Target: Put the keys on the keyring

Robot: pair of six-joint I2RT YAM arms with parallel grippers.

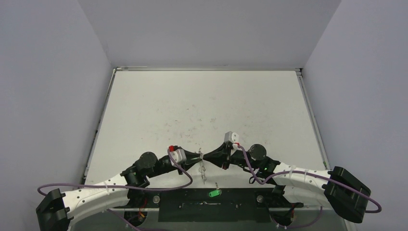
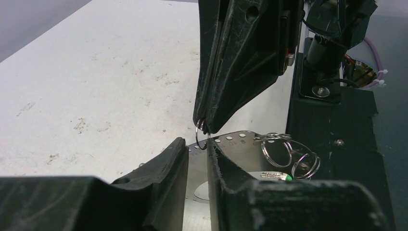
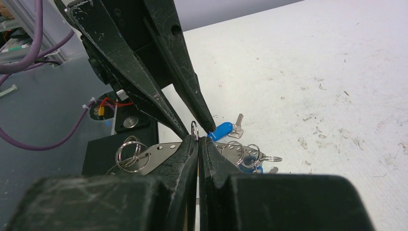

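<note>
Left gripper (image 2: 196,142): jaws a little apart, tips either side of the ring, no clear grip.
Right gripper (image 3: 197,139): jaws pressed together, pinching the ring.
Ring (image 3: 194,129): small and upright, held where the grippers meet, over the table's (image 1: 202,106) 6 o'clock edge. I cannot tell if it is the keyring itself.
Loops (image 3: 129,154): wire rings, low at 6 o'clock of the ring.
Blue key (image 3: 223,131): on the table, at 2 o'clock of the ring.
Green key (image 1: 213,193): on the black base (image 1: 183,199), at 6 o'clock of the grippers.
Progress: early, I judge. Both keys lie apart from the held ring, so threading is left.
</note>
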